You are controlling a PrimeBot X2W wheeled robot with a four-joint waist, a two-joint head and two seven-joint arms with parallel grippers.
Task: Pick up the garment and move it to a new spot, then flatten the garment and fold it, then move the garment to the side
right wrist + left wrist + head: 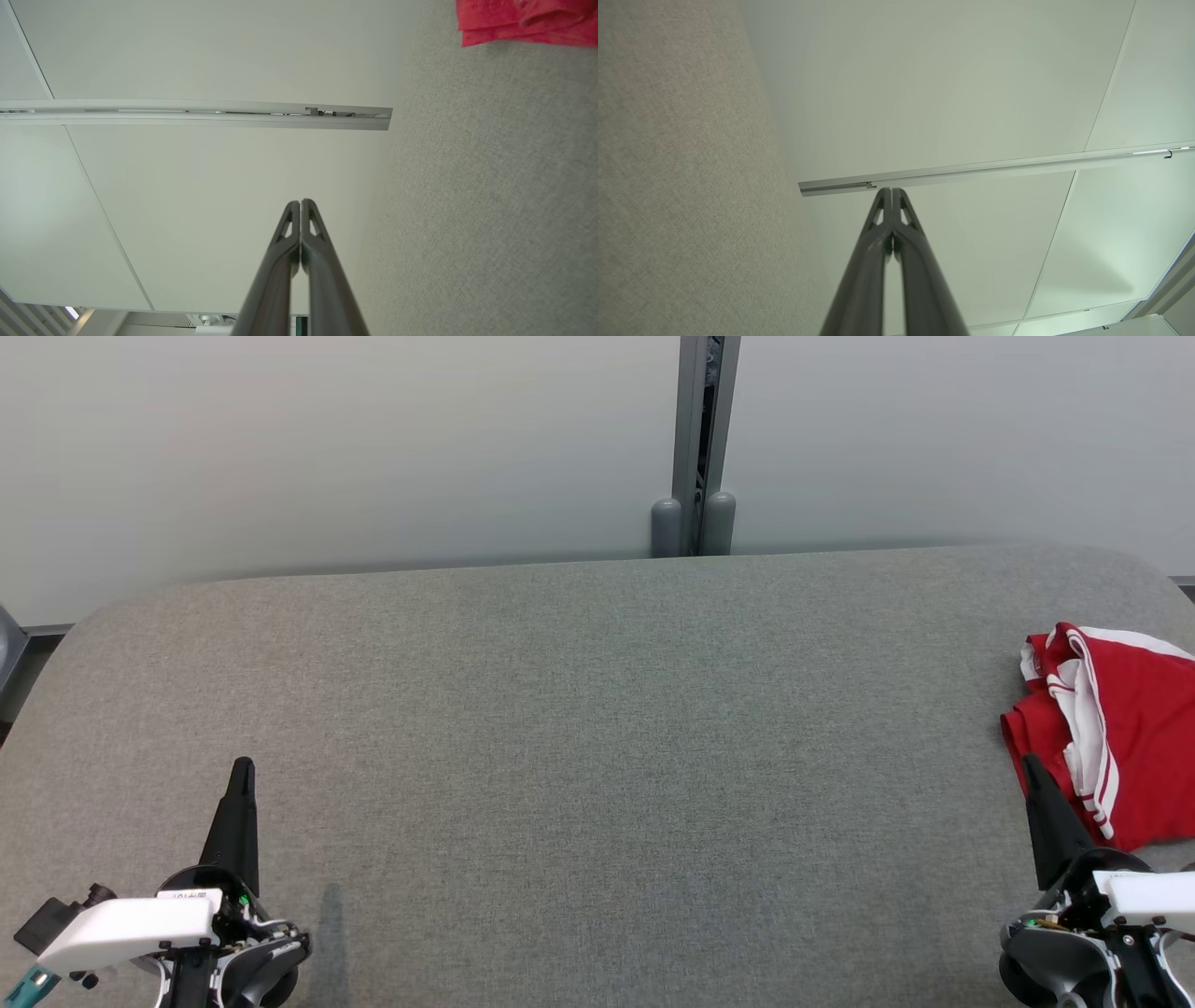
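Red garment just beyond the right fingers; both pairs pressed together, holding nothing.
The garment lies loosely folded, long axis running away from the robot; the left fingers are well apart from it, across the grey surface; pale wall panels rise behind it.
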